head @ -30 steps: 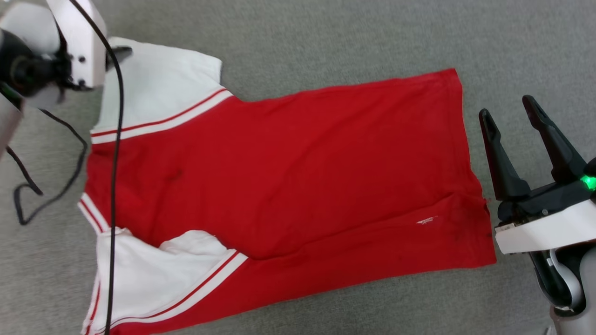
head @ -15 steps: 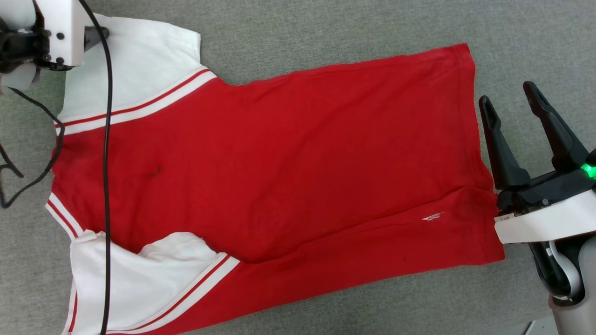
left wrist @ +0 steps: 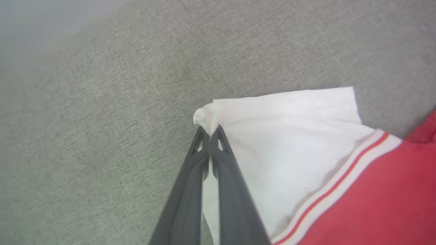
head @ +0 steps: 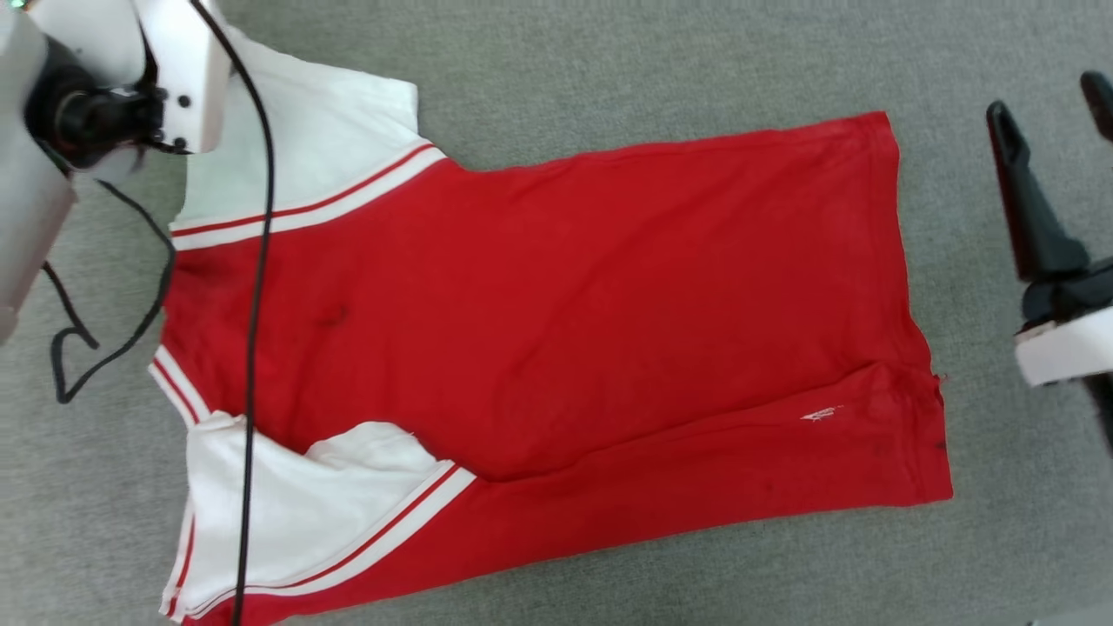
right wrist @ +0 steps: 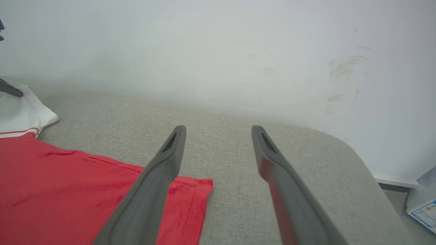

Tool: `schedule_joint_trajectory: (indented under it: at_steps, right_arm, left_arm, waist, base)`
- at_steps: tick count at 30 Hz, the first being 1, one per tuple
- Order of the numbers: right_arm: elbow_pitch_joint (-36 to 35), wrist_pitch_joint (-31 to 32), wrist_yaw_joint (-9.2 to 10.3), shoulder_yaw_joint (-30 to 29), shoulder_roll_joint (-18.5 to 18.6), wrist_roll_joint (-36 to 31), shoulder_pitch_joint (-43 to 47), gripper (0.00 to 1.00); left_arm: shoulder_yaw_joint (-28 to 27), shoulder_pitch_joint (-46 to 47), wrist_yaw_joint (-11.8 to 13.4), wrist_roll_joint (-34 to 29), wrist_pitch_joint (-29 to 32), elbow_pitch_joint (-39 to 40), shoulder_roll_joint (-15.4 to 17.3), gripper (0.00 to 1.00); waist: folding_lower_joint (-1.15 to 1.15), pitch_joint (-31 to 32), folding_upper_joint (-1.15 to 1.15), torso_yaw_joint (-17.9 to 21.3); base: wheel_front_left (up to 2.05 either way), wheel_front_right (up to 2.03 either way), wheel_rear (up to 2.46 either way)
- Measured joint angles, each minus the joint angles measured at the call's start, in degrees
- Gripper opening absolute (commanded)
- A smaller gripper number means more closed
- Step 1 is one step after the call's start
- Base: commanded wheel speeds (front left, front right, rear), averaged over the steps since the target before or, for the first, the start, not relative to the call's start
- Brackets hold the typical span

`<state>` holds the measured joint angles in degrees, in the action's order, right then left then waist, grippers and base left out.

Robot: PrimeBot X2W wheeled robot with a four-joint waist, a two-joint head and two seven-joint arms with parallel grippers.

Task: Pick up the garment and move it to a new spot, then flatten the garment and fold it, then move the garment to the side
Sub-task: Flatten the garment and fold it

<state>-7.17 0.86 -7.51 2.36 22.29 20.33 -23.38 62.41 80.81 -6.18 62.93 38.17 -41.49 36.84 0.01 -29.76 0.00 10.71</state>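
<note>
Left end effector [left wrist: 210, 133] pressed together, pinching a corner of the white sleeve [left wrist: 289, 136]. The garment [head: 565, 330] lies flat, its long axis running away toward the right end effector [right wrist: 218, 131], which is spread and empty just past the hem.

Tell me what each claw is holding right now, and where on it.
The left claw pinches the shirt by the corner of its white sleeve. The right claw is open, holding nothing.

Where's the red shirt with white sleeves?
The red jersey T-shirt with white sleeves lies spread on the grey fabric surface mid head view, one sleeve corner pinched by the left gripper at upper left.
</note>
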Motion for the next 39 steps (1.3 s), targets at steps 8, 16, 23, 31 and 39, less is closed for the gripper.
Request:
schedule_joint_trajectory:
  at_steps: [8,16,23,31,39]
  right_arm:
    - [4.6,16.2,0.00,5.1,10.2,4.8,-7.5,1.00]
    - [11.4,35.1,0.00,14.2,15.7,12.2,-16.3,1.00]
    - [18.0,44.3,0.00,20.5,15.8,15.4,-23.3,1.00]
    - [28.3,44.8,0.00,24.9,12.7,14.3,-28.9,1.00]
    - [36.2,42.3,0.12,32.1,12.4,15.9,-30.8,1.00]
  left_arm:
    - [1.4,-1.2,-0.9,-0.4,-3.2,2.9,-2.0,0.00]
    - [2.8,-1.4,-1.2,-0.8,-5.4,5.1,-2.7,0.00]
    - [4.1,-0.6,-1.2,-1.2,-7.1,7.5,-3.4,0.00]
    - [5.5,0.8,-1.2,-1.1,-8.6,9.7,-3.5,0.00]
    - [7.1,1.7,-1.2,-0.2,-10.2,10.5,-3.4,0.00]
  waist:
    - [0.00,2.6,0.00,-2.9]
    - [0.00,3.4,0.00,-5.1]
    - [0.00,2.2,0.00,-6.6]
    - [0.00,0.4,0.00,-8.4]
    - [-0.02,-0.6,0.00,-9.4]
  base:
    - [0.00,0.00,0.00]
    - [0.00,0.00,0.00]
    - [0.00,0.00,0.00]
    - [0.00,0.00,0.00]
    - [0.00,0.00,0.00]
